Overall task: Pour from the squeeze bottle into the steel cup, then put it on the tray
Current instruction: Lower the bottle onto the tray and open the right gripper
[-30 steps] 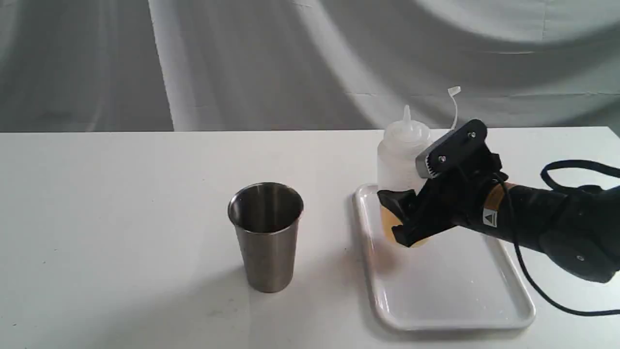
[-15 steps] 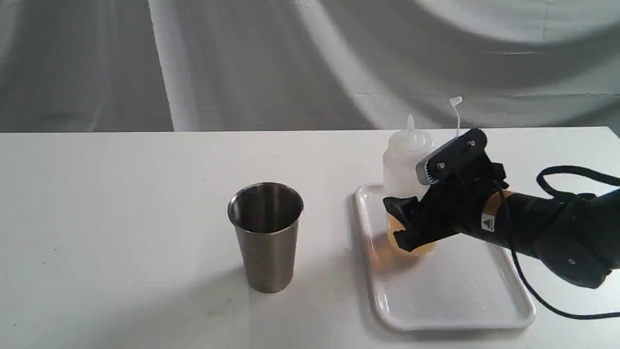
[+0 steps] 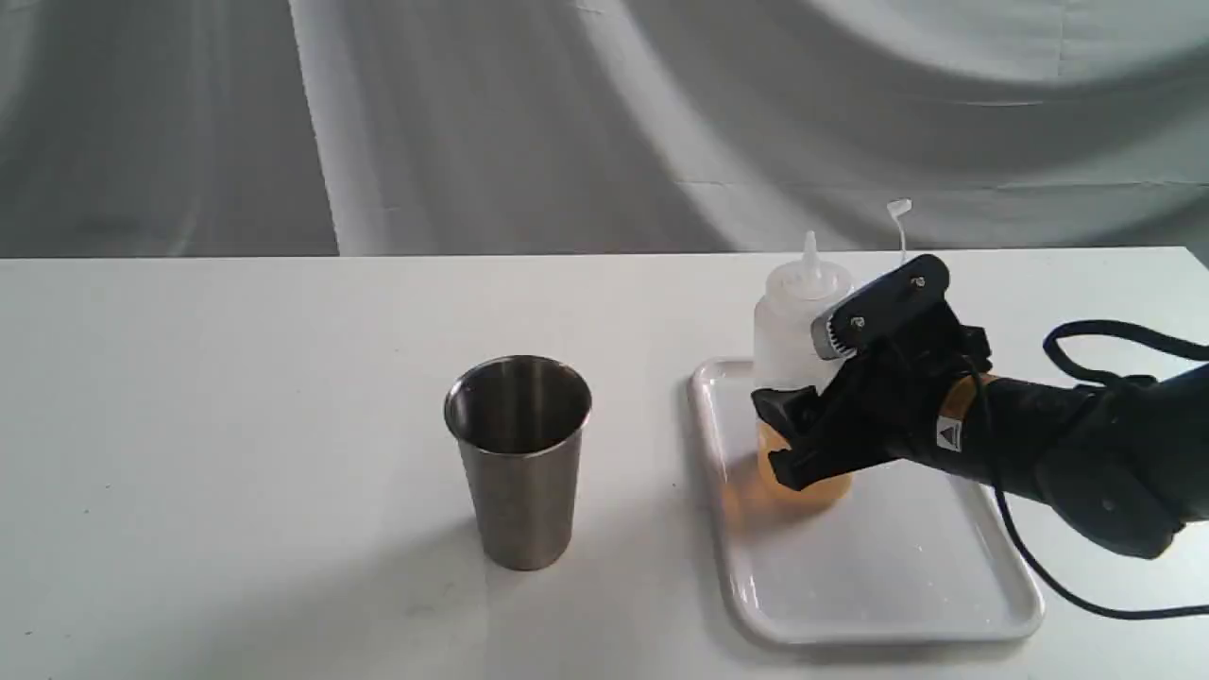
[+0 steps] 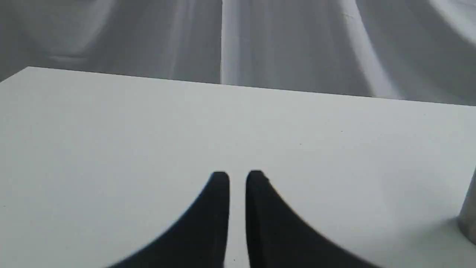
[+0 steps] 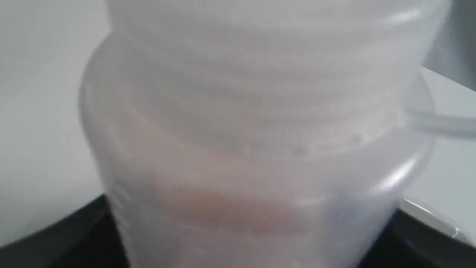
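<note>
The squeeze bottle (image 3: 791, 316) stands upright at the far left part of the white tray (image 3: 878, 576), with amber liquid in its lower part and its base at the tray's surface. Its tethered cap (image 3: 899, 208) sticks up behind. My right gripper (image 3: 808, 439) is shut on the bottle's lower body. The right wrist view is filled by the blurred bottle (image 5: 253, 130). The steel cup (image 3: 519, 463) stands upright on the table left of the tray; its contents do not show. My left gripper (image 4: 237, 178) is shut and holds nothing, and it hovers over bare table.
The white table (image 3: 236, 425) ends at a grey draped backdrop. A black cable (image 3: 1086, 586) loops from my right arm beside the tray's right side. An edge of the steel cup (image 4: 469, 219) shows in the left wrist view.
My right gripper has lowered the bottle and shifted it slightly right, from hanging above the tray's left edge down onto the tray. The cup and my left arm have not moved.
</note>
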